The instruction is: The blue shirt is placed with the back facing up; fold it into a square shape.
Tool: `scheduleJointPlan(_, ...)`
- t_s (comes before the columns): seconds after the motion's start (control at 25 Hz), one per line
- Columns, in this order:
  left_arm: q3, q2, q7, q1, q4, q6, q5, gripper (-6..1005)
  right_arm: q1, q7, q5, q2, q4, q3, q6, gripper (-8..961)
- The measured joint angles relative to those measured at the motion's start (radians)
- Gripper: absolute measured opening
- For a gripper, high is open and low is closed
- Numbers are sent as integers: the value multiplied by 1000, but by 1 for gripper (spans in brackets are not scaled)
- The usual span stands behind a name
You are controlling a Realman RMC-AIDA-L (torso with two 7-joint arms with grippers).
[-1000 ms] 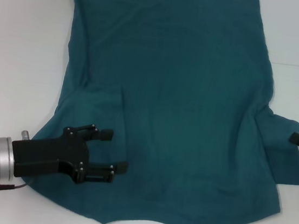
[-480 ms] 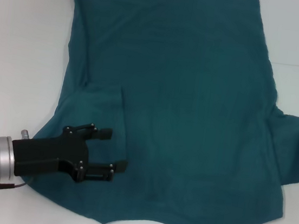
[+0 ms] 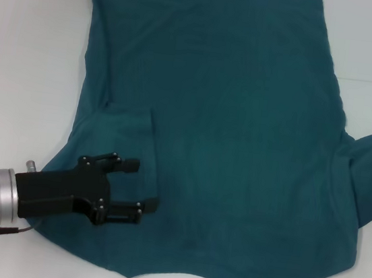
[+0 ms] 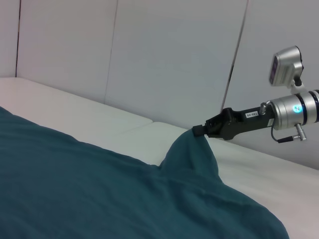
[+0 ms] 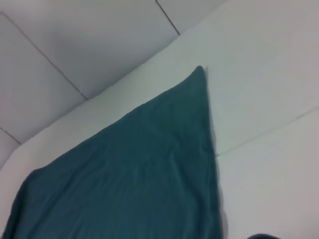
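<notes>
- Since the earlier frames, we are seeing the right sleeve of the large, plain, dark teal-blue knit shirt (image 3: 223, 116) being drawn outward and lifted toward the right edge of the head view, while the black right gripper (image 4: 198, 130) has passed out of that view.
- We are observing the shirt lying spread across the white table surface (image 3: 28, 38), its straight hem on the far side and its neckline edge nearest the robot.
- We are locating the right gripper in the left wrist view only, where its fingers are pinching a raised peak of the sleeve fabric above the table.
- We are noting the black left gripper (image 3: 141, 186) resting low over the shirt's near left portion, beside the folded-in left sleeve; its fingers are spread apart, and it is holding nothing.
- We are viewing, from the right wrist camera, one far corner of the shirt lying flat against the white surface.
</notes>
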Motion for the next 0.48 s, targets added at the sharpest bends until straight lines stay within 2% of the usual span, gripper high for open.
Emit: scheduleJointPlan(0.48,0,0,-6,-7,-6,-13,-5,885,36,-60,-3,-10,-3,-3,49,29)
